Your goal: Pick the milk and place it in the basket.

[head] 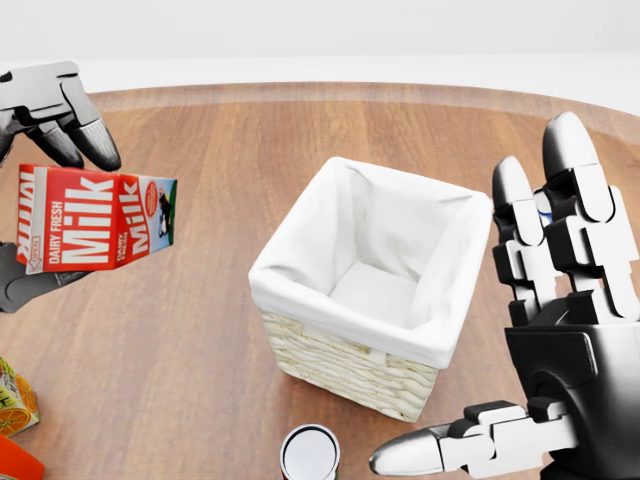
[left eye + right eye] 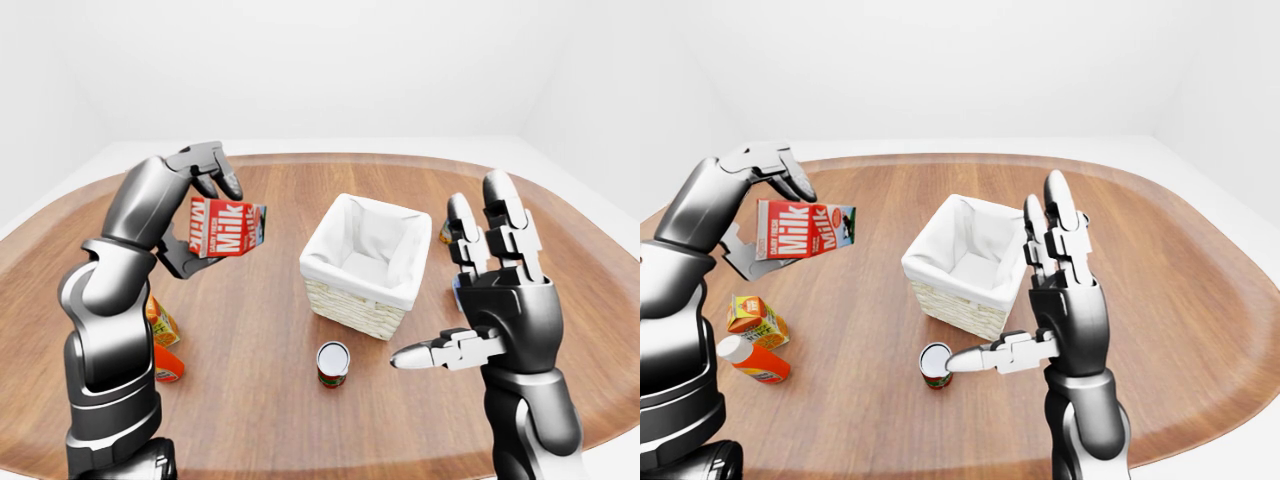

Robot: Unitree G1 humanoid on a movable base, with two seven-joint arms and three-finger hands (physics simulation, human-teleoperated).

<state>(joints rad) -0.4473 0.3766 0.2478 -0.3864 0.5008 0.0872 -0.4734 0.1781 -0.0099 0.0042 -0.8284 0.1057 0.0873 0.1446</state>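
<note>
Left hand: the left hand (image 2: 195,205) grasps the milk carton (image 2: 228,227), dark fingers (image 1: 75,125) hooked over its top edge and the thumb pressed in from below.
Milk carton: red and white, lying on its side in the air above the bench (image 2: 300,400), its printed face turned toward the head camera; it hangs to the left of the basket (image 1: 365,290) in the head view, apart from it and not over the opening.
Right hand: the right hand (image 1: 560,340) is spread wide and holds nothing, two fingers pointing up, the thumb jutting left, low at the right edge of the head view, just beside the basket's right wall.
Basket: pale wicker with a white cloth liner (image 1: 385,250) folded over the rim, standing near the middle of the bench; nothing is seen inside it.
Can: a small can (image 2: 935,364) stands upright on the wood just below the basket in the right-eye view, close to the tip of the right thumb.
Left-side items: an orange juice box (image 2: 755,318) and an orange bottle with a white cap (image 2: 752,361) lie on the bench beneath the raised left arm, well apart from the basket.
Bench: a rounded wooden top with a pale edge, set in a plain white room.
</note>
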